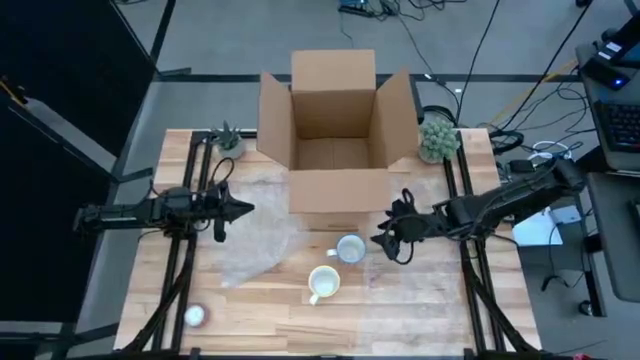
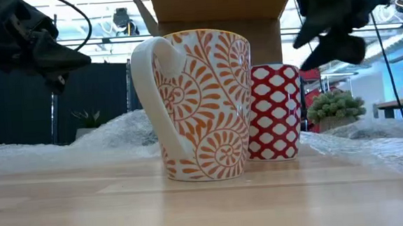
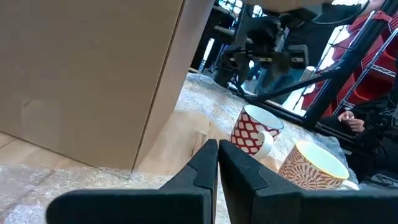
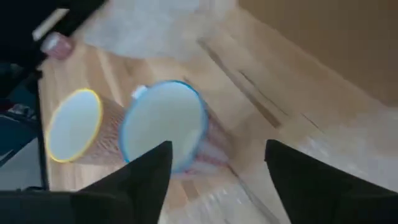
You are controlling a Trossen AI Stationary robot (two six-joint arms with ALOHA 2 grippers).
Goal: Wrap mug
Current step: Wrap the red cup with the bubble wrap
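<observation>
Place: robotics lab or workshop
Floor: grey concrete, loose cables [image 1: 470,45]
Table [image 1: 270,310]: wood, on black frame
Side: keyboard [image 1: 620,125], red rack [image 3: 367,50], seated person [image 3: 373,124]

The open cardboard box [image 1: 335,135] is blocking the table's twelve o'clock side. Right in front of it, the red mug [image 1: 350,248] and the orange mug [image 1: 323,284] are standing near each other, leaving only a narrow gap. Bubble wrap [image 1: 255,245] is covering the boards at nine o'clock of them. Bare wood [image 1: 300,335] is lying open toward six o'clock. The right gripper [image 1: 384,238], fingers spread, is crowding the red mug's three o'clock side.
</observation>
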